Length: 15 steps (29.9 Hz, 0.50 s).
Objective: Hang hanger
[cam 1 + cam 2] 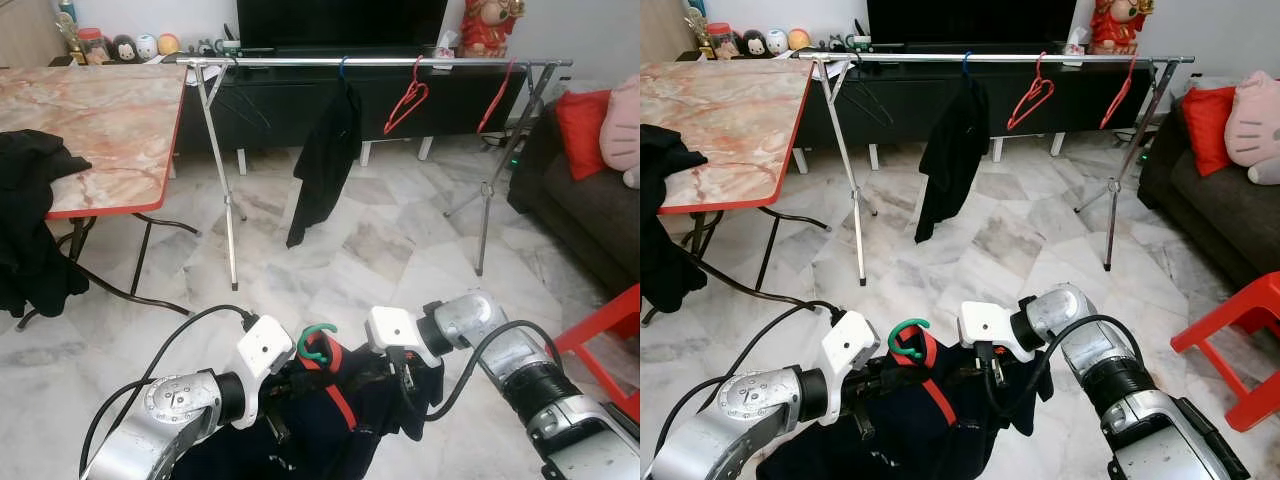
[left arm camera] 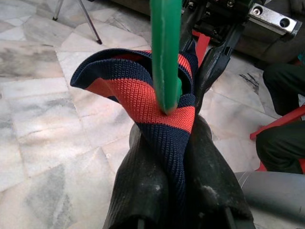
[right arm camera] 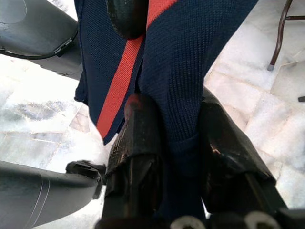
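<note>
- A wide stretch of marble floor (image 1: 380,250) lies open between the robot and the clothes rail (image 1: 380,62), which crosses the room on two spread-leg stands.
- On the left the red-edged marble bench (image 1: 90,130) juts in, with a black garment (image 1: 30,220) draped over its near edge; on the right stand a dark sofa (image 1: 590,200) and a red stool (image 1: 610,320).
- The rail already carries a black top (image 1: 325,160) near its middle and two empty red hangers (image 1: 406,98) further right; bare rod lies between them and toward the left stand.
- The green hanger (image 1: 318,342) sits low in front of the robot, between the two hands, its hook rising out of the collar of a navy garment with an orange-red stripe (image 1: 925,395).
- The left hand (image 2: 167,176) is closed on the striped collar just below the hook; its fingers (image 2: 143,186) press the knit from both sides, and the green stem stands right at the fingertips.
- The right hand (image 3: 178,152) is clamped on a fold of the navy cloth, beside the hanger's other side.
- Both hands are close together, well short of the rail.
</note>
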{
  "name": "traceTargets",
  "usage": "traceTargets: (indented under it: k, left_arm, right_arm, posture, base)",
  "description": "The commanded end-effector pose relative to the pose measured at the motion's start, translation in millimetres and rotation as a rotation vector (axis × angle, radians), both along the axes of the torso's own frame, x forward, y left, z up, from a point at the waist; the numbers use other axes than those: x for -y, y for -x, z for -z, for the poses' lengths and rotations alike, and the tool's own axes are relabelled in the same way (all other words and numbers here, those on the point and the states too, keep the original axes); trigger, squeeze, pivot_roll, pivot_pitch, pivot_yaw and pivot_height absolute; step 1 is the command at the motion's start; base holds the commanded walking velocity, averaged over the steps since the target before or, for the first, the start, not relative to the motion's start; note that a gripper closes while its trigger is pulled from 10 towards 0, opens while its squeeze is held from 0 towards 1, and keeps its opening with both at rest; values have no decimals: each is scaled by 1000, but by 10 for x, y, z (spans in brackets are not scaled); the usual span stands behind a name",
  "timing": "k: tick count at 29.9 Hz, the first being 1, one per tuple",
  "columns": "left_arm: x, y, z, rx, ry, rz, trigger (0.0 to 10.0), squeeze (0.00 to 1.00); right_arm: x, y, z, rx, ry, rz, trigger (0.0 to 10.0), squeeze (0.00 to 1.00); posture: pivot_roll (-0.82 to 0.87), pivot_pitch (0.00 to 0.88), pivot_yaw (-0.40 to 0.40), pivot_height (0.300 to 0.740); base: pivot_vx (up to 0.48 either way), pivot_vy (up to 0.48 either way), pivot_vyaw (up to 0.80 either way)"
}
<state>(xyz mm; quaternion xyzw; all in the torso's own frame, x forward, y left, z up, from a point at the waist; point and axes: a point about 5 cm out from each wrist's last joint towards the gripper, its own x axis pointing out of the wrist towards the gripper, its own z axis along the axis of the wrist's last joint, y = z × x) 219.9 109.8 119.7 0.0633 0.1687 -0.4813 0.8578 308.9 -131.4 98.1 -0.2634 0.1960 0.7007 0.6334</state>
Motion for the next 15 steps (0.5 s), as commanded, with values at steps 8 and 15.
traceTargets:
  k: [8, 15]
  left_arm:
    - [-92, -55, 2, 46, -48, -40, 0, 0]
    - [-151, -118, 106, 91, -181, -56, 0, 0]
  right_arm:
    - [-32, -4, -58, 3, -4, -47, 10000, 1000]
    - [-31, -78, -129, 57, 1, -22, 10000, 1000]
  posture:
    - [-25, 0, -51, 740]
    - [-29, 0, -51, 740]
  base:
    - [0, 0, 0]
    - [0, 0, 0]
